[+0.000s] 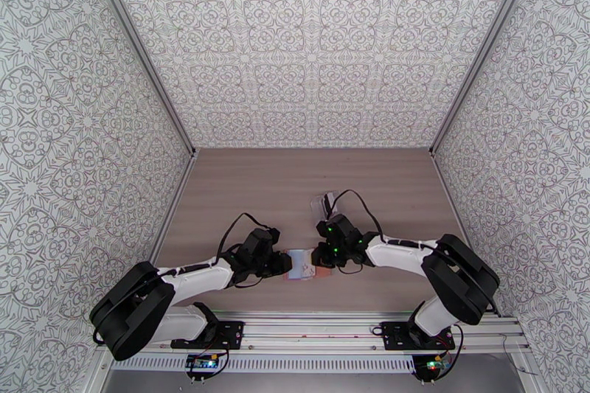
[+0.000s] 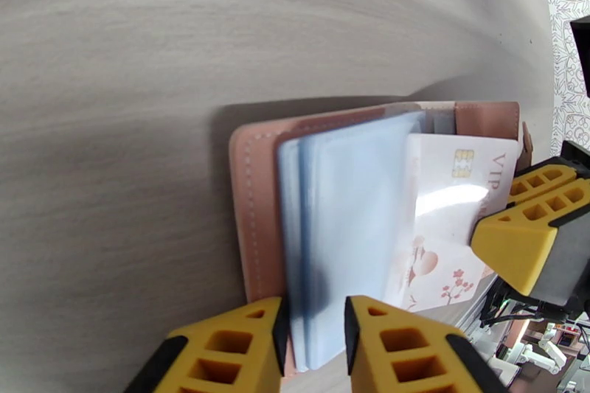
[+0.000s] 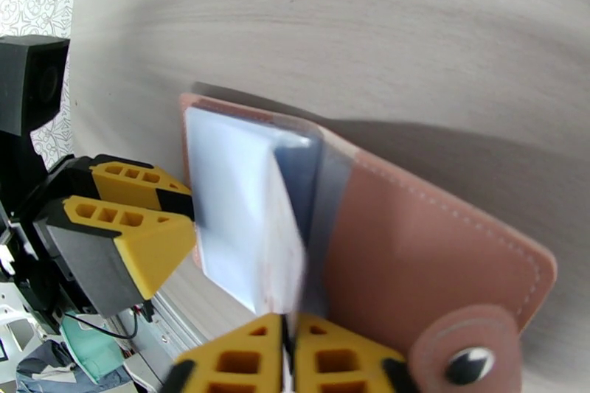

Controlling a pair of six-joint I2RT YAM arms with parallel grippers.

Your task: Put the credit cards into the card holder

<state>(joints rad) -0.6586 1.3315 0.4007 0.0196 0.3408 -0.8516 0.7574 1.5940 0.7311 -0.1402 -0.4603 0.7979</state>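
Left of the card holder (image 1: 301, 266), which lies open on the counter (image 1: 243, 188), the left pincer (image 2: 316, 317) narrowly clamps its blue-grey pockets (image 2: 346, 217). A white card (image 2: 461, 195) has only its edge at the pockets; seating it is what's left, I judge. The right pincer (image 3: 288, 328), nearly closed, pinches that card's edge. The left wrist view shows its chip, the right wrist view the snap tab (image 3: 468, 361).

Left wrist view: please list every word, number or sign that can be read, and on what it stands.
"VIP": on the white card at the card holder, beside its gold chip.
Its pink drawings hold no letters; nothing else is readable.
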